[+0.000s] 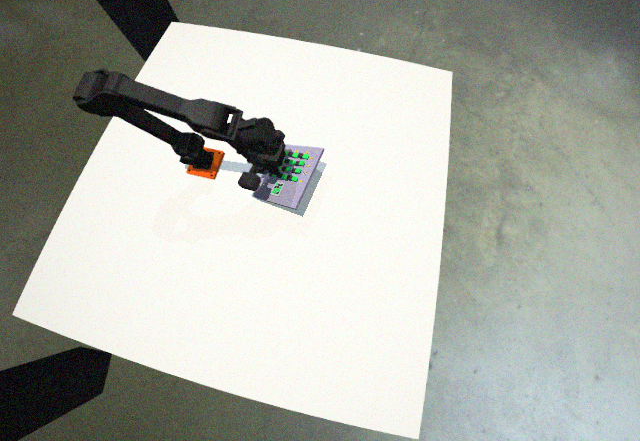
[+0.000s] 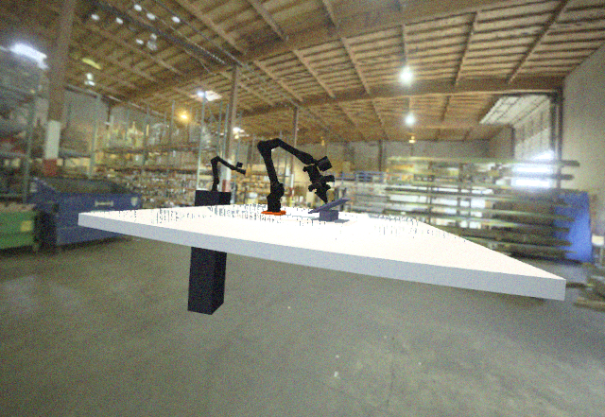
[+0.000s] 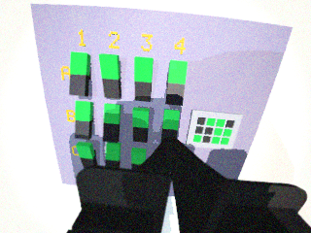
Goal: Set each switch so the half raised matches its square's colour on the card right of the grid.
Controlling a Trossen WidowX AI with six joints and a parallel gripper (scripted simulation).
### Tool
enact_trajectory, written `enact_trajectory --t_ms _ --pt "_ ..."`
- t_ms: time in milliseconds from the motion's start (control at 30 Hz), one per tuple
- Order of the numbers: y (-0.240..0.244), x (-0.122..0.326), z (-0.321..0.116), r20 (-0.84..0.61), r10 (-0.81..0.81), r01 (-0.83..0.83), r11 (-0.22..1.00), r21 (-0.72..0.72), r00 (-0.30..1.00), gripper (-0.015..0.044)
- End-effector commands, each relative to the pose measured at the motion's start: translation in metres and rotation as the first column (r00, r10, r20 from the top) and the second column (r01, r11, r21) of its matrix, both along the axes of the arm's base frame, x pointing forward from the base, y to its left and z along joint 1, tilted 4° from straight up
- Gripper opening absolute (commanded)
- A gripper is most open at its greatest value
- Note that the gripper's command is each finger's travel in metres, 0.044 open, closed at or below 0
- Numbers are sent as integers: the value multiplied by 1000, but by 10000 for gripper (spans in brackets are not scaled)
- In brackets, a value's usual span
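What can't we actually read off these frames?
- Row C switches: in the wrist view, their near halves, and all of C4, are hidden behind the shut gripper.
- Switch states in the top view: the panel is too small and the arm covers part of it.
- Card: squares readable only in the wrist view.
- Exterior view: the panel is seen edge-on, so no switches show.

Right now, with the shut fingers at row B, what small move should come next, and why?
Probably a short press straight down on the nearer, dark end of switch B4. The tip of the shut fingers sits over that end, with only its green half showing above it. The matching square on the card looks green, so green should end raised.
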State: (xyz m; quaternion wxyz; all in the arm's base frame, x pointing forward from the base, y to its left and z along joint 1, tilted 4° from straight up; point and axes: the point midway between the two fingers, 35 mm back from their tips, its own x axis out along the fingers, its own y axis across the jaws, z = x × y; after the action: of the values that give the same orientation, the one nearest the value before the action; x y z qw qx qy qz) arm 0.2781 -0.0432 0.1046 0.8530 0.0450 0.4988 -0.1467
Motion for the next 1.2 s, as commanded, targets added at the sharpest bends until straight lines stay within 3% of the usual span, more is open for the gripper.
enact_trajectory --t_ms 0,1167 --pt "0 0 -1 -2 5 -5 1000 1 1000 0" --pt "0 1 -4 -2 5 -5 1000 1 1000 0"
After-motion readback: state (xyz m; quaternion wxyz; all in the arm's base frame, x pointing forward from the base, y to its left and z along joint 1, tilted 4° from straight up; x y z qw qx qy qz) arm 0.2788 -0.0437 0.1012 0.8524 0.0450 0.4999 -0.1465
